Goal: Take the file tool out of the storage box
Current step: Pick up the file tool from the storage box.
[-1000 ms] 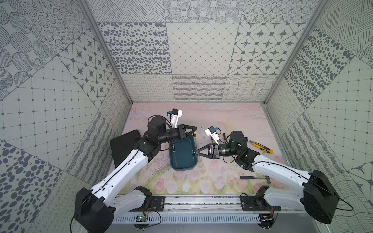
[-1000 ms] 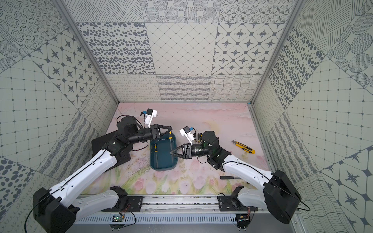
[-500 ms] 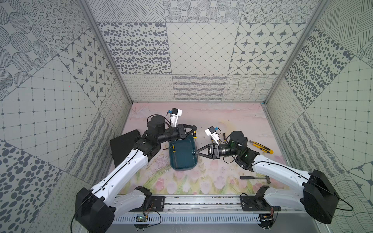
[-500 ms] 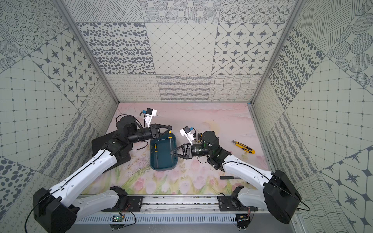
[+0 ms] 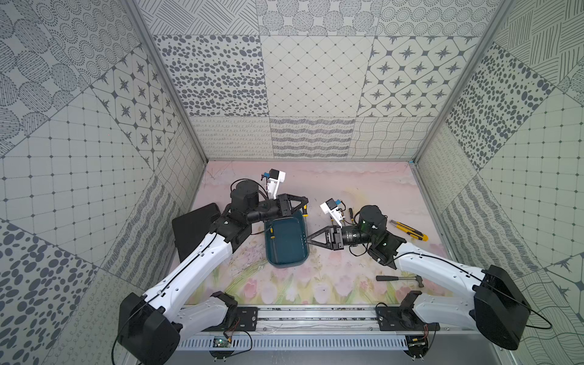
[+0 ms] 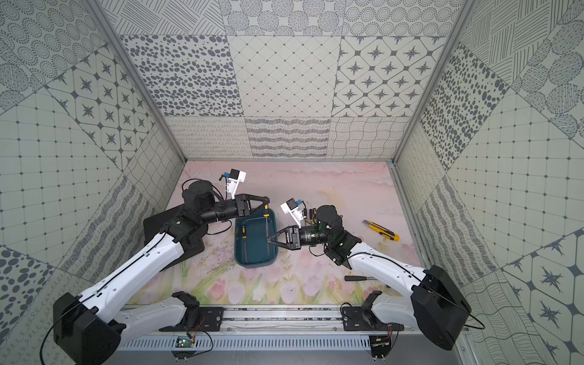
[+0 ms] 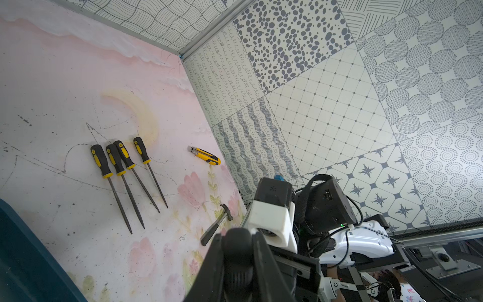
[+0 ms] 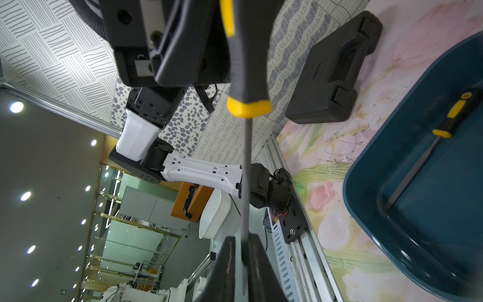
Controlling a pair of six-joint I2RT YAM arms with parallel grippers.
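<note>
Patterned walls enclose a floral bench; the box sits mid-bench. This looks like a handover. The left gripper clamps the file by its handle above the box's right edge. The jaws of the right gripper flank the blade tip, but I cannot tell whether they pinch yet. Next, the right must grip firmly before the left releases. Since a second ago the right jaws have narrowed; both arms have barely moved.
</note>
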